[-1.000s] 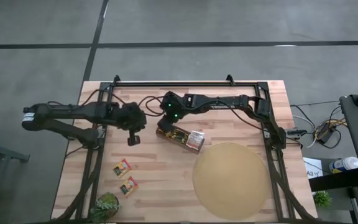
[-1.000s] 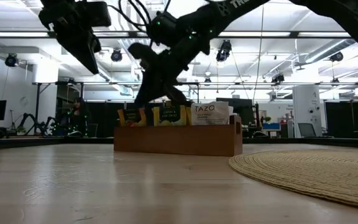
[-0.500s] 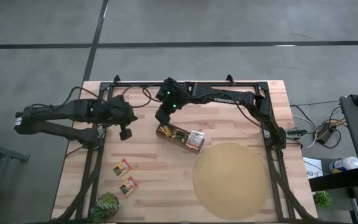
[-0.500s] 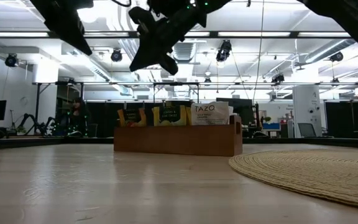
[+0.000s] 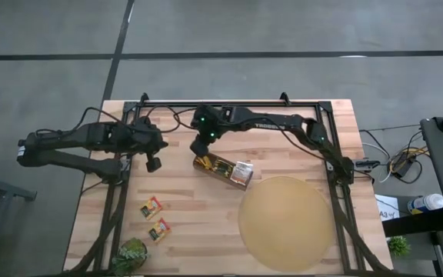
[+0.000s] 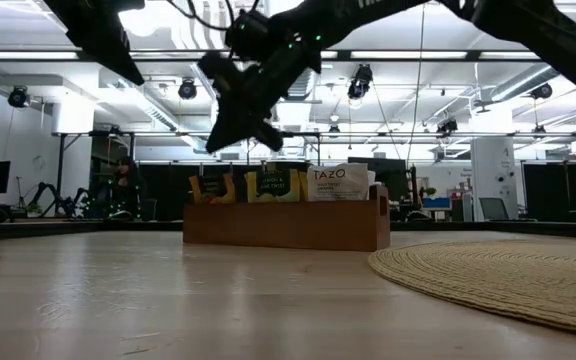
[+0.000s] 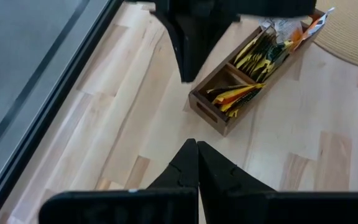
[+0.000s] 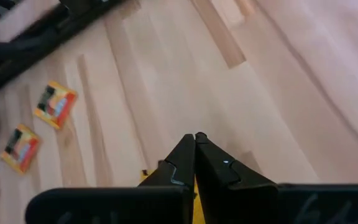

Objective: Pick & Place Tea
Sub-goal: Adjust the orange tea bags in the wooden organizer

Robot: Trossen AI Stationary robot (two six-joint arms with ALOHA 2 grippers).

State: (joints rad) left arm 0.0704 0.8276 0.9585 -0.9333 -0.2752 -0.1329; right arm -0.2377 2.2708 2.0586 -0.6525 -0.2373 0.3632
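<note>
A brown wooden box (image 5: 223, 169) lies mid-table with tea sachets (image 7: 253, 59) standing in its compartments. Two more orange-and-yellow tea sachets (image 5: 151, 206) (image 5: 159, 229) lie flat on the table near the left front; the right wrist view shows them too (image 8: 56, 104) (image 8: 21, 148). My right gripper (image 5: 198, 150) hangs shut just above the box's left end, with nothing seen between its fingertips (image 8: 194, 138). My left gripper (image 5: 154, 163) hovers shut to the left of the box, high above the table (image 7: 196, 144).
A big round tan mat (image 5: 286, 223) covers the table's right front. A small green plant (image 5: 131, 255) stands at the near left corner. A black frame (image 5: 229, 103) runs along the far edge and down both sides.
My right gripper has lifted from the box's left end and drawn slightly toward the far edge, staying shut. My left gripper has pulled back toward the table's left edge and risen, also shut. The box and the sachets have stayed put.
</note>
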